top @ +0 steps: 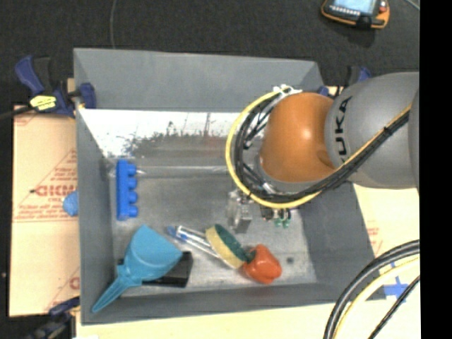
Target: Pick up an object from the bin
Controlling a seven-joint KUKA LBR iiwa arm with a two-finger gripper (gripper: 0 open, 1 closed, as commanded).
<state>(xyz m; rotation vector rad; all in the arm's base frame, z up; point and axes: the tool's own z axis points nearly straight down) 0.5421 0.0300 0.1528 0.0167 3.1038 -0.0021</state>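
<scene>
My gripper (241, 216) hangs low in the bin's right half, beneath the arm's orange cover. Just below and left of it lies a green and yellow sponge (227, 245), tilted, with its upper end close to the gripper's tip. A red-orange rounded thing (263, 265) rests against the sponge's lower right end. A clear pen with a blue tip (188, 236) lies to the sponge's left. I see nothing between the gripper's tips.
A light blue funnel (141, 261) lies at the front left, over a black block (178, 271). A blue studded brick (127, 188) stands by the left wall. The arm covers the bin's right rear part.
</scene>
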